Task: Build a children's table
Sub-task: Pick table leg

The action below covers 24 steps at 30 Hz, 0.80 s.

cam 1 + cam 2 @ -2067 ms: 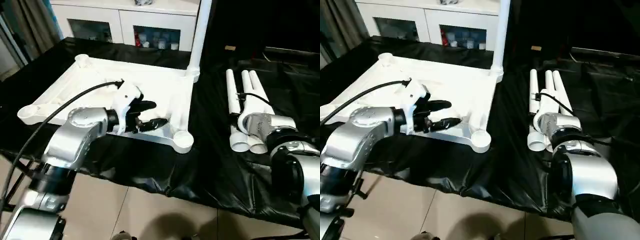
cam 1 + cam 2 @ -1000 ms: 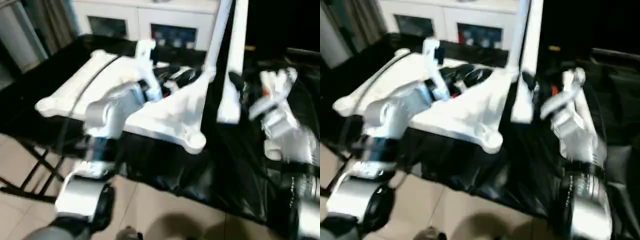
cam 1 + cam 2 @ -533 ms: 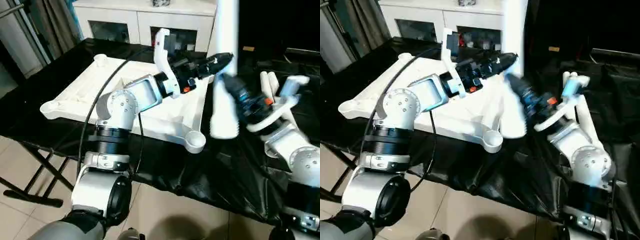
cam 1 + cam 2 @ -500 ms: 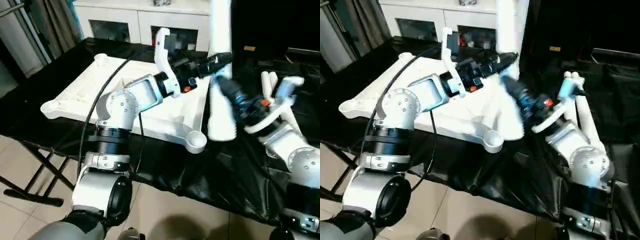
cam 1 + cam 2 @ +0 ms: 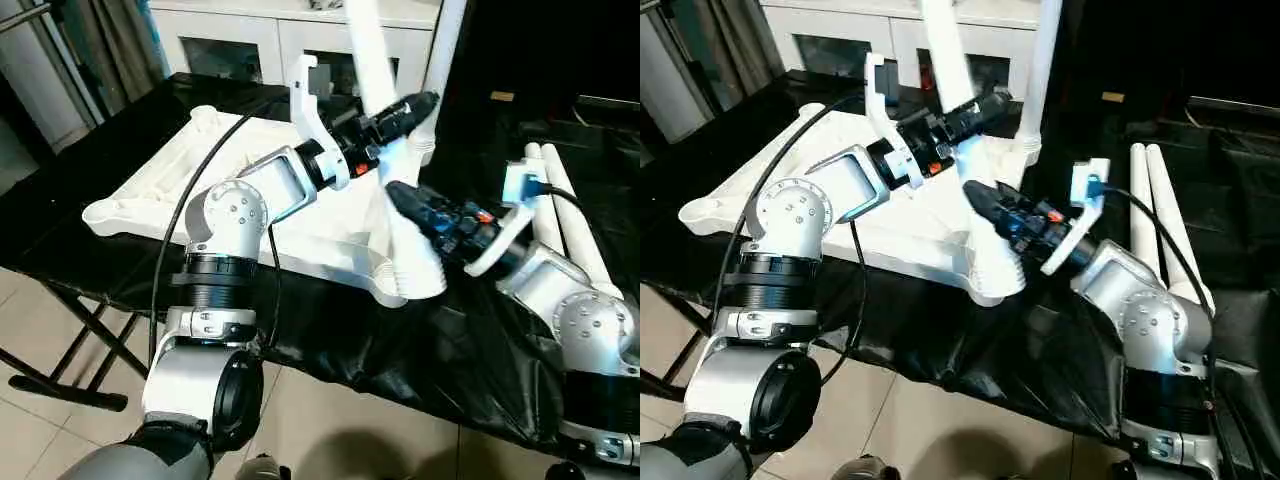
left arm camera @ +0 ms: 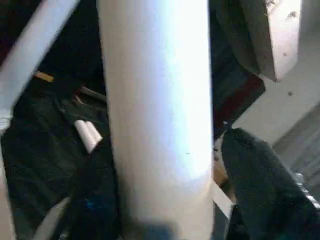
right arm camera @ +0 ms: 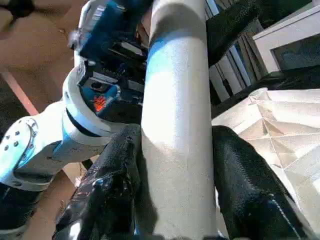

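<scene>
**Table leg held by the right gripper above tabletop corner**

Left eye view. A white leg (image 5: 385, 140) is held tilted, its upper end leaning toward the robot's left and its lower end at the near right corner socket (image 5: 392, 283) of the tabletop (image 5: 190, 170); whether it is seated there cannot be told. The left gripper (image 5: 405, 108) is open around the leg's upper stretch, the right gripper (image 5: 412, 203) clamped on its lower stretch, just below the left one. A second leg (image 5: 443, 60) is seen upright in the far right corner, just beyond the left gripper. Two spare legs (image 5: 570, 215) are laid side by side on the black work table (image 5: 120, 270), behind the right gripper's wrist.

Right eye view. The same arrangement is recorded. A white cabinet (image 5: 850, 40) is placed beyond the work table.

Left wrist view. The held leg is seen between the two black fingers (image 6: 260, 175), which are open around it.

Right wrist view. The leg is gripped between both black fingers (image 7: 245, 180). The ribbed underside of the tabletop is visible beside them, and the left gripper is open around the leg further along.
</scene>
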{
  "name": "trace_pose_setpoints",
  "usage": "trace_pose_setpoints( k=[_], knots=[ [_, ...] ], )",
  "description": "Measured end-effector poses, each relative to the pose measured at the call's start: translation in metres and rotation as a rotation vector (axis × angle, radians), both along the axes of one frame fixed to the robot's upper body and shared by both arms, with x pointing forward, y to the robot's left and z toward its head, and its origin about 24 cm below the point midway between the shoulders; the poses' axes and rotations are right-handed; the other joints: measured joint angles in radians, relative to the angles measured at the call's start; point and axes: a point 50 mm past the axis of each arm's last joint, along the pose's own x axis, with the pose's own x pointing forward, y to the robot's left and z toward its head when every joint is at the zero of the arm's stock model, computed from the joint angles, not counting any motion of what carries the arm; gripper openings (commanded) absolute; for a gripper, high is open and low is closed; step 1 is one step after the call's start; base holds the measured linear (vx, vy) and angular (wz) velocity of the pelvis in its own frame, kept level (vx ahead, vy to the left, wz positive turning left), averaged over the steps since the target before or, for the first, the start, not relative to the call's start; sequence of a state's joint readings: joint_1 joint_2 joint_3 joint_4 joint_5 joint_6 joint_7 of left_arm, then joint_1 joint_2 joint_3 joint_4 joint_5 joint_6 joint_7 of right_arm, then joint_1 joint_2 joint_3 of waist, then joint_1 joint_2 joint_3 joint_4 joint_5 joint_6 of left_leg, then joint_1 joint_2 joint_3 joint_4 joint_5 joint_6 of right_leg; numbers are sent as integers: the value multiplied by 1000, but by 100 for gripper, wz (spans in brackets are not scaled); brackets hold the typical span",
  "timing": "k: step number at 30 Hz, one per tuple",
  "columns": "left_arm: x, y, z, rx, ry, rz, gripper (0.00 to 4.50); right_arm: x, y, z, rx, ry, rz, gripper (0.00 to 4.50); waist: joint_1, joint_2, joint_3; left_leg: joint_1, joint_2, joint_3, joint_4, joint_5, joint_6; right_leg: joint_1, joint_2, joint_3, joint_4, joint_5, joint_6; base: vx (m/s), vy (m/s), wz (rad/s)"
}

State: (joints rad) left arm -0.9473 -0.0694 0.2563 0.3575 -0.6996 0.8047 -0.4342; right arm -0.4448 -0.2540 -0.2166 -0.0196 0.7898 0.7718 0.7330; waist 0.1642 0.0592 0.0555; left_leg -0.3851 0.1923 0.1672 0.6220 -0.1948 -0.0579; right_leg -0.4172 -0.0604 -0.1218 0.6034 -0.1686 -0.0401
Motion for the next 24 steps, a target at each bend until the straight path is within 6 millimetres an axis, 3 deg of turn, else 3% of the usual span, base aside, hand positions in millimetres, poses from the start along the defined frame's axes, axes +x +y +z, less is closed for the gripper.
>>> trace_pose_setpoints(
  k=[1,15,16,19,20,24],
  knots=[
    [0,0,0,-5,3,7,280,1,1,0,0,1,-4,180,0,0,0,0,0,0,-1,0,0,0,0,0,-1,0,0,0,0,0],
    [3,6,1,-14,10,54,187,6,9,4,-47,-28,-36,180,-1,-1,0,-1,0,0,-1,-1,1,0,0,0,-3,1,1,0,0,0],
    [3,6,1,-12,9,53,183,6,9,4,-51,-28,-34,250,-1,-1,0,-1,0,0,-1,-1,1,0,0,0,-3,1,1,0,0,0],
    [3,7,1,17,-9,43,182,9,9,5,-94,-18,-21,250,-1,0,0,-1,0,0,-1,-1,1,0,0,0,-3,1,1,0,0,0],
    [3,7,1,30,-17,40,181,10,9,5,-107,-9,-13,275,-2,0,0,-1,0,0,-1,-1,1,0,0,0,-3,1,1,0,0,0],
    [0,2,0,104,-77,-21,180,12,9,0,-264,10,77,299,-1,0,0,-1,0,0,-1,-1,1,0,0,0,-3,2,1,0,0,0]
  ],
)
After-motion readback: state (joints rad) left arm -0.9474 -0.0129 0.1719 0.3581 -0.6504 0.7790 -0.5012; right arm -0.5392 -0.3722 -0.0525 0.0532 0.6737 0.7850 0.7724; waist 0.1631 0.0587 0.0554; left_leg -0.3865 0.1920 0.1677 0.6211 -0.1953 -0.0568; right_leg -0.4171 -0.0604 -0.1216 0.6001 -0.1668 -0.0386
